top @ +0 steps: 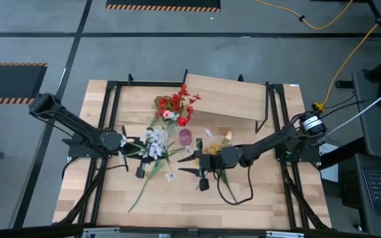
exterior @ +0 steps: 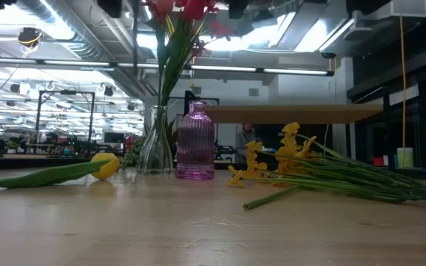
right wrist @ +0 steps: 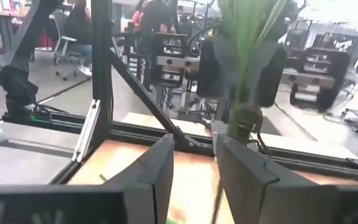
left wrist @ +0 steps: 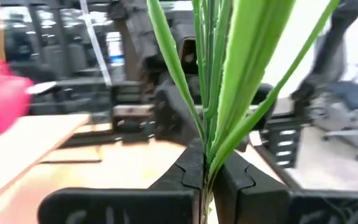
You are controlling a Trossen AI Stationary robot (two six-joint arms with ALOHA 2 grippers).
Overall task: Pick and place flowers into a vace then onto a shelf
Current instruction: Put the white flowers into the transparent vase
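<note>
From above, the left gripper (top: 139,151) sits over the middle of the light-wood tabletop (top: 256,198), buried in a bunch of white-blossomed artificial flowers (top: 155,141) on long green stems. Its wrist camera shows what the overhead picture hides: the two dark fingers (left wrist: 188,171) pressed together on a sheaf of green stems and leaves (left wrist: 229,93) rising straight up between them.

The right gripper (top: 192,158) is just across from it, near the yellow blossoms (top: 217,147). Its wrist view shows its fingers (right wrist: 157,168) spread with a gap and nothing between them (the green stem there hangs farther off, at the other arm).

Only the table-level view makes the vessels plain: a clear glass vase (exterior: 154,140) holding red-blossomed flowers (exterior: 177,22) upright, with a ribbed pink glass bottle (exterior: 195,144) just beside it. Yellow-flowered stems (exterior: 324,174) lie flat on the table, as does a single yellow bud (exterior: 105,165) on its stem.

The light wooden shelf on black metal legs (top: 227,96) stands at the table's far side, behind the vase.
</note>
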